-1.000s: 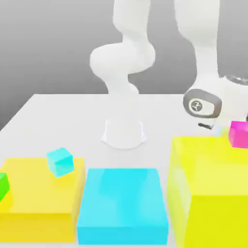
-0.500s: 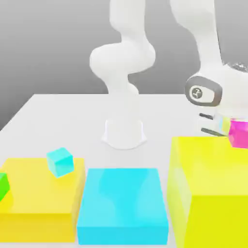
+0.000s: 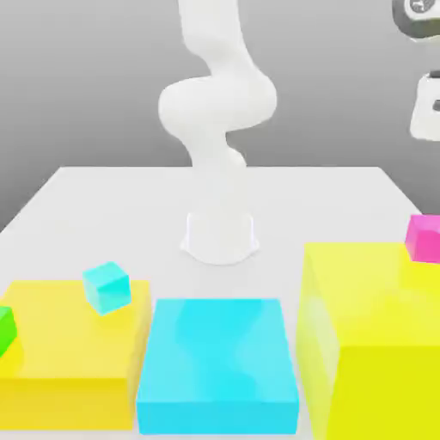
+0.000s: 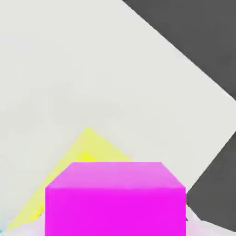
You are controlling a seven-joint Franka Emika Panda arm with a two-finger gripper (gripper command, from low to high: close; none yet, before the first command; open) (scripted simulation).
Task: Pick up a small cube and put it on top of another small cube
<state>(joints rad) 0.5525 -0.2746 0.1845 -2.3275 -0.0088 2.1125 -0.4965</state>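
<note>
The arm's far end (image 3: 425, 103) has gone up since the earlier frames: it was level with the top of the tall yellow block (image 3: 369, 344) at the right middle of the exterior view, and now it hangs in the upper right corner, partly cut by the frame edge.

The gripper (image 4: 115, 229) has its jaws closed on the small cube (image 4: 115, 198). In the hand view the magenta block fills the lower middle of the frame, close to the camera, with pale finger parts at both bottom corners. Behind it a yellow corner shows small and far off, then the pale table (image 4: 69, 69) and dark floor at the upper right.

In the exterior view a magenta cube (image 3: 424, 238) stands on the tall yellow block at the right edge, well below the raised arm end (whether it is a second cube of the same colour I cannot tell).

Further out, a cyan block (image 3: 219, 361) lies at lower centre, just beside the tall yellow one. A low yellow block (image 3: 69, 361) fills the lower left, bearing a small cyan cube (image 3: 106, 286), tilted, and a small green cube (image 3: 4, 331) at the left edge. The arm's base (image 3: 220, 236) stands at mid-table.
</note>
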